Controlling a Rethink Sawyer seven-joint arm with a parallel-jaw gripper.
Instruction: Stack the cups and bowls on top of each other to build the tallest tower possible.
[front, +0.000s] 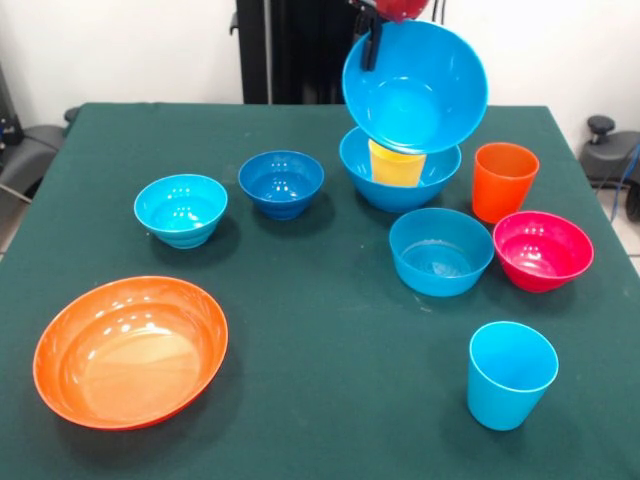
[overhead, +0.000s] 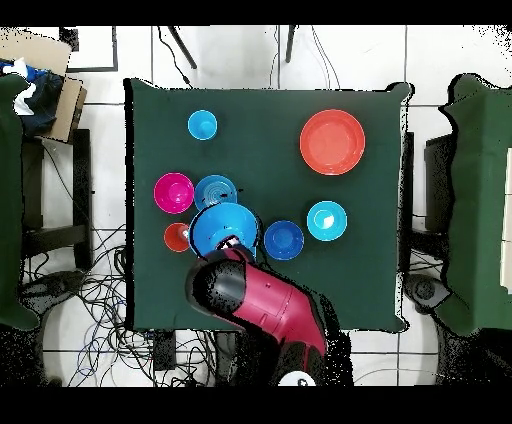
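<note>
Holding: gripper (front: 372, 40) clamped on rim of blue bowl (front: 415, 87), tilted, in air.
Below: 2nd blue bowl (front: 395, 185) w/ yellow cup (front: 396, 165) inside.
Beside: orange cup (front: 503, 180).

Seven bowls: orange (front: 130, 350), cyan (front: 181, 209), dark blue (front: 281, 183), two large blue (front: 415, 86) (front: 398, 188), light blue (front: 440, 251), magenta (front: 542, 250); three cups: yellow (front: 396, 165), orange (front: 503, 181), blue (front: 510, 374)
</note>
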